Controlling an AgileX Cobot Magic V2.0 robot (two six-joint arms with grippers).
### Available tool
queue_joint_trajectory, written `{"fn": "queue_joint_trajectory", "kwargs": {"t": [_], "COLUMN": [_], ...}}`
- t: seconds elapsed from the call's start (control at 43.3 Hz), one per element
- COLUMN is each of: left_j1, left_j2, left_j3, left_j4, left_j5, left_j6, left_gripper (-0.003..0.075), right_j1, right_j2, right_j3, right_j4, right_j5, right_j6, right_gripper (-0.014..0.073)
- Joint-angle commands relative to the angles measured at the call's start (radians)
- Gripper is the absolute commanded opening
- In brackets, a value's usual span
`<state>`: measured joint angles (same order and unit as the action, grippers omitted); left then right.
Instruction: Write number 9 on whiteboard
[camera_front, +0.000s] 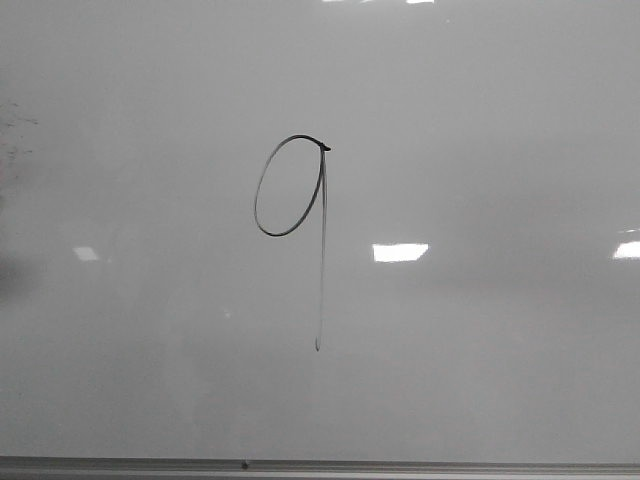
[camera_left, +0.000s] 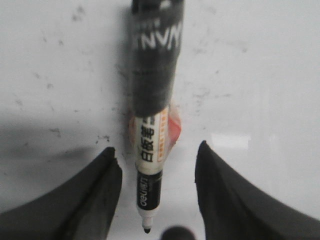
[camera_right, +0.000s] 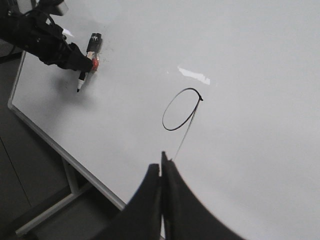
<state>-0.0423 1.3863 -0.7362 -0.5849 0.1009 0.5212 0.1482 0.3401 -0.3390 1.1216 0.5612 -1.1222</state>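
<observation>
Glossy and pale grey, the whiteboard (camera_front: 480, 110) fills the front view, with a thin metal rail (camera_front: 400, 466) along its lower edge and some bright rectangular light reflections (camera_front: 400, 252) on the surface. Near the middle of the board is the number 9 (camera_front: 291, 187), drawn in black: a narrow slanted oval loop, with a long straight tail going down from its upper right end (the tail is much fainter than the loop).

From the right wrist view, the right gripper (camera_right: 162, 170) has its two dark fingers pressed together with nothing between them, and their tips are near the lower end of the tail. Far to the side, close to the board's edge, the left gripper (camera_right: 70, 55) is seen beside a whiteboard marker (camera_right: 88, 61).

At the left wrist, the left gripper (camera_left: 157, 175) has its fingers spread apart. The uncapped marker (camera_left: 152, 125) is between them, touching neither finger, with its black tip toward the camera. The board around it shows small dark smudges (camera_left: 200, 95).
</observation>
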Motion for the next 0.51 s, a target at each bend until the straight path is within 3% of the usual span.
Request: {"fn": "queue_joint_trajectory", "kwargs": {"t": [0.0, 0.254, 0.485], "left_j1": [-0.004, -0.039, -0.084], "left_j2": [-0.12, -0.479, -0.827], "left_j3": [-0.007, 0.124, 0.267], "left_j4": [-0.014, -0.014, -0.018], "left_j5": [-0.044, -0.022, -0.018], "left_j6": [-0.004, -0.004, -0.004], "left_gripper": [0.0348, 0.0296, 0.0069], "right_j1": [-0.005, -0.005, -0.005], "right_j2": [0.005, 0.005, 0.005], "right_j3": [-0.026, -0.026, -0.026], "right_j4": [0.046, 0.046, 0.046], "right_j5": [-0.038, -0.038, -0.038], "right_j6": [0.0, 0.0, 0.0], "right_gripper": [-0.0069, -0.0069, -0.0069]}}
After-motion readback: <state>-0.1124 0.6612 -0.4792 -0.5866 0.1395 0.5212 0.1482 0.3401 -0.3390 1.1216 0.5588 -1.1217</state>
